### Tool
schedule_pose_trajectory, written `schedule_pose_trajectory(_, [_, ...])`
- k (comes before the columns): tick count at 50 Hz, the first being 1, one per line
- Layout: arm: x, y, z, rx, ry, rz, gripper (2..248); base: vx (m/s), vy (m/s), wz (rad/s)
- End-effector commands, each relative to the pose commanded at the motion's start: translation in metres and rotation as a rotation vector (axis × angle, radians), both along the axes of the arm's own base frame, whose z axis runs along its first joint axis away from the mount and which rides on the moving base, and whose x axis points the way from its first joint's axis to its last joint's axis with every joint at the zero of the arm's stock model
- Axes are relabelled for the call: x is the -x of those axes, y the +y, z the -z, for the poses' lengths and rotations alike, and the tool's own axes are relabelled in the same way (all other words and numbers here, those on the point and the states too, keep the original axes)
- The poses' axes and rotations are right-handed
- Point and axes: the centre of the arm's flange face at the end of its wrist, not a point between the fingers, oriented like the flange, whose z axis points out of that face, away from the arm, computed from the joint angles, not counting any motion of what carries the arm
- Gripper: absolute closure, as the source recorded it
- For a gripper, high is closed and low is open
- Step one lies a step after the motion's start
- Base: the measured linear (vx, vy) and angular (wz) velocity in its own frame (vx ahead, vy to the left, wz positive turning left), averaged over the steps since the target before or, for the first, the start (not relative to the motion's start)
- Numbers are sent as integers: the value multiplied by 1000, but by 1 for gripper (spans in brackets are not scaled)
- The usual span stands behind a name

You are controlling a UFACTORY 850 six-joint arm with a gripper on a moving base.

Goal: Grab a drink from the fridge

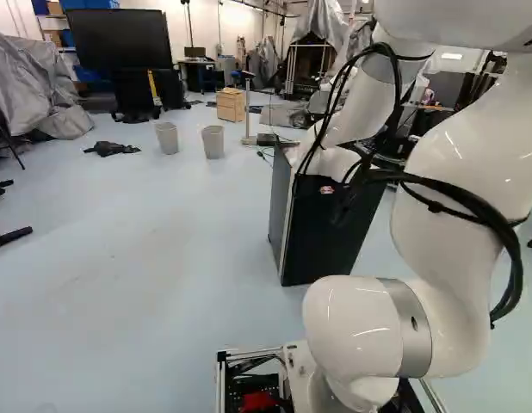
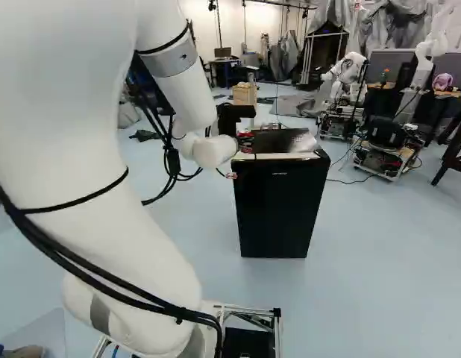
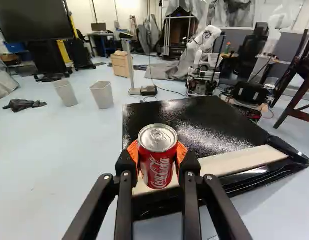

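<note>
From where I stand, taking twelve o'clock as straight ahead of the base, the left base view has the black fridge (image 1: 322, 241) toward one o'clock, with the white arm (image 1: 460, 189) rising beside it toward two; two pale bins (image 1: 166, 138) (image 1: 213, 142) stand on the floor (image 1: 145, 241) near eleven o'clock, and a big dark screen (image 1: 120, 39) stands beyond them.

In the right base view the fridge is again toward one o'clock, its front to the base; the arm reaches over from eleven o'clock, and the hand (image 2: 245, 140) shows small near the fridge's upper edge, at its base-side left corner; another robot (image 2: 348, 74) stands farther off at one o'clock.

In the wrist view the hand is parted just as wide as a red drink can (image 3: 157, 162), gripping it from both sides with its orange pads (image 3: 182, 152); the can is upright, its silver top showing; the fridge's glossy black top spreads ahead from twelve to two o'clock, a cream strip (image 3: 239, 160) along its near side, though I cannot tell whether the can touches it; the bins stand beyond at ten to eleven.
</note>
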Motion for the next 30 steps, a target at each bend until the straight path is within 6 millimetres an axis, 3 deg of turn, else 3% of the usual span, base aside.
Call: schedule_pose_trajectory(30, [84,48,22,-6,31,-90,157,0,0,0])
